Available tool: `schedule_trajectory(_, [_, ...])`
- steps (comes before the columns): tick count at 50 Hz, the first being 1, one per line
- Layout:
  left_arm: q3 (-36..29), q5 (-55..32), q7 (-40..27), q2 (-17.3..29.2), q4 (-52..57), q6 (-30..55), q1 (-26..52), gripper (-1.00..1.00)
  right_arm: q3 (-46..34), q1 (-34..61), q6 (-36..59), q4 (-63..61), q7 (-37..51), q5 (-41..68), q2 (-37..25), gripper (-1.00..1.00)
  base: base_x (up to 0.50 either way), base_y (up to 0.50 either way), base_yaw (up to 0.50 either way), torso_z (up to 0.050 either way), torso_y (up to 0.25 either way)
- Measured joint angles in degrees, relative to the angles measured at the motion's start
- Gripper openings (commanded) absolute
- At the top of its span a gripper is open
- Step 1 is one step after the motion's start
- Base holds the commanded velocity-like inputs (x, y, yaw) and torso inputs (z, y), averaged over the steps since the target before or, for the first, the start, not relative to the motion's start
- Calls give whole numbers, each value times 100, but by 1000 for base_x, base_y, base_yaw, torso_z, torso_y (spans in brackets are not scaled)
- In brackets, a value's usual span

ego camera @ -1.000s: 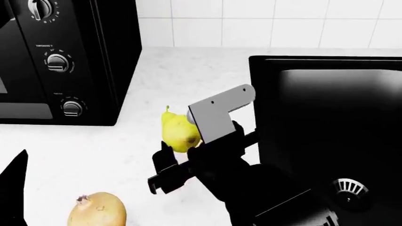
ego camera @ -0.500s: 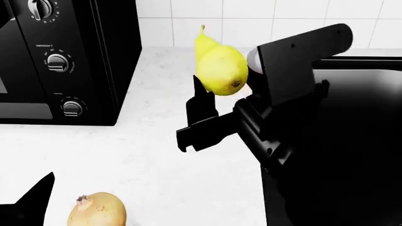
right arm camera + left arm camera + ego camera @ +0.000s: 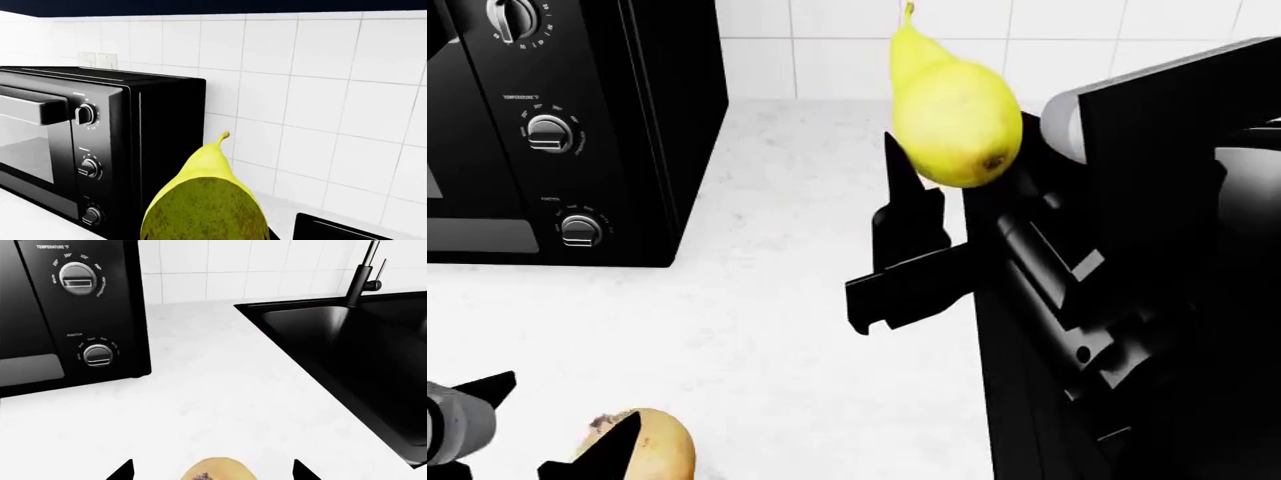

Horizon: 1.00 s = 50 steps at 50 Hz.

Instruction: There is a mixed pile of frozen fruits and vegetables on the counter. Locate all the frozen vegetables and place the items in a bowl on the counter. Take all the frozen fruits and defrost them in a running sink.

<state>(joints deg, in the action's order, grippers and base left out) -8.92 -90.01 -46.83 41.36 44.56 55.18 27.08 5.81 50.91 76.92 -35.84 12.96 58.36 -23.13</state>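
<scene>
A yellow pear (image 3: 954,110) hangs high above the white counter (image 3: 761,330), by the left rim of the black sink (image 3: 1028,450). My right gripper (image 3: 961,140) is shut on it; the pear (image 3: 203,200) fills that wrist view. A round tan-yellow piece (image 3: 654,445) lies on the counter at the near left. My left gripper (image 3: 554,420) is open just above it, one fingertip on each side and apart from the piece (image 3: 217,471). The bowl, carrot and eggplant are out of view.
A black toaster oven (image 3: 561,130) stands at the back left against the tiled wall. The sink basin (image 3: 347,350) and its tall black tap (image 3: 365,277) lie to the right. Bare counter (image 3: 220,405) stretches between oven and sink.
My right gripper has lifted the pear off the counter and carried it up and right, towards the sink. My left gripper has come in at the lower left over the tan piece.
</scene>
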Motion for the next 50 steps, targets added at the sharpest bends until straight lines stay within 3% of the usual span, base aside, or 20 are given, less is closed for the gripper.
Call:
schedule_trajectory(26, [-626,1100,666,-512,-549,-7,-334,100,27,-130,-9,-181,128,233,-79,-100,0,0,0,0,0])
schedule_trajectory(50, [-1106,1974,1238,-711,-1186,-135,-442,100,-92,-378,-186,-211,107,267,-175,-100,0,0,0,0,0])
